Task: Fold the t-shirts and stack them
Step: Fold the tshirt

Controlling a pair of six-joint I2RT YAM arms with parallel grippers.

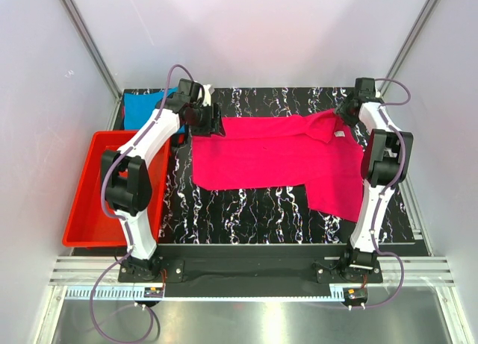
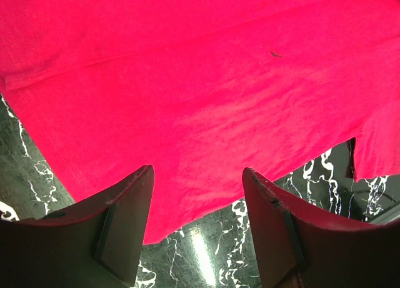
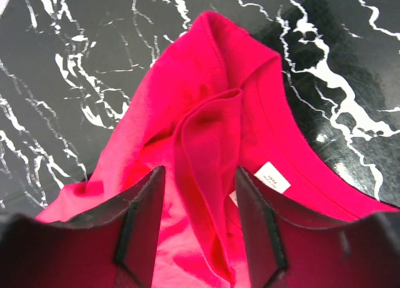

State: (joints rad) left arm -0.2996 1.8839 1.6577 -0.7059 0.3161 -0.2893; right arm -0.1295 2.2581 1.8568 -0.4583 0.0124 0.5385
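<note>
Colours rn: the big tee [image 1: 276,154] is plain hot magenta-pink, no print, w/ a tiny white tag [image 3: 272,177] by the neck. There's dark text on it, too small to read. The 2nd tee [image 1: 142,109] is solid turquoise-blue, also plain. Tray [image 1: 84,210] = bright red all over. Tabletop [image 1: 254,210] is black w/ white marble-type veins. Arms [image 1: 153,139] are white w/ black joints, cables [image 1: 101,187] purple-ish. Gripper fingers [image 2: 125,219] are black w/ a pink tint on them. Walls [image 1: 261,30] pale grey-white.

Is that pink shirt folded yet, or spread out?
Partly folded: the pink t-shirt lies across the marbled table, only its far side folded over.
</note>
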